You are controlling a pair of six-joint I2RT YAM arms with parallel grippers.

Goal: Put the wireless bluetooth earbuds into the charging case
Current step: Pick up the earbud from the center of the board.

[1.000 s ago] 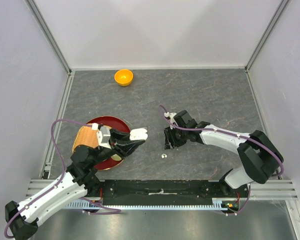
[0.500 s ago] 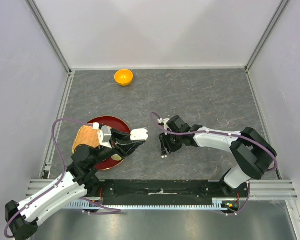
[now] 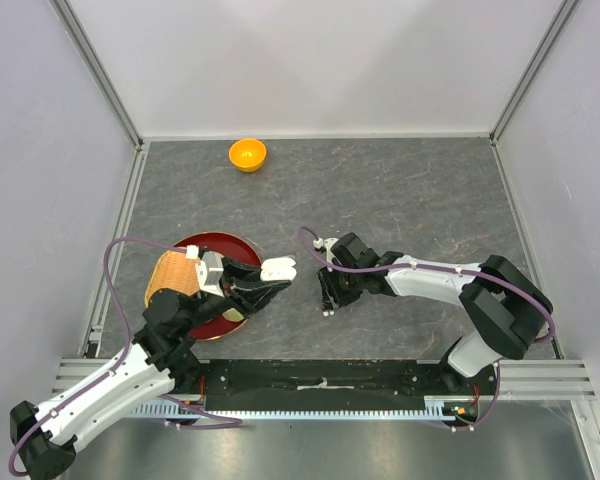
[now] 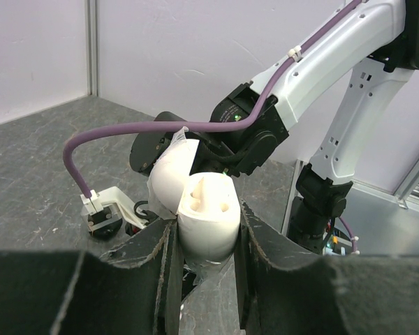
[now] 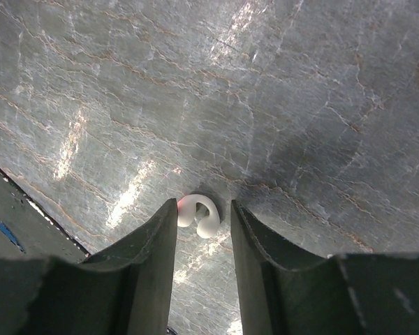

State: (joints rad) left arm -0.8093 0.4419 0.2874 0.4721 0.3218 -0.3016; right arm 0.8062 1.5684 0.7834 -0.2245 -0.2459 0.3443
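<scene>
Grip check: right gripper part open, holding nothing, its fingers straddling a white earbud that lies on the table. The bud sits directly under the gap, crowding one finger, and its length runs roughly across from finger to finger. I judge a straight close should catch it. Left gripper is clamped on the open charging case, near the right arm, sockets showing.

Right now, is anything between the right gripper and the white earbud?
Nothing visible. The earbud lies bare on the table, between the fingers of the open right gripper, with no other object near it.
</scene>
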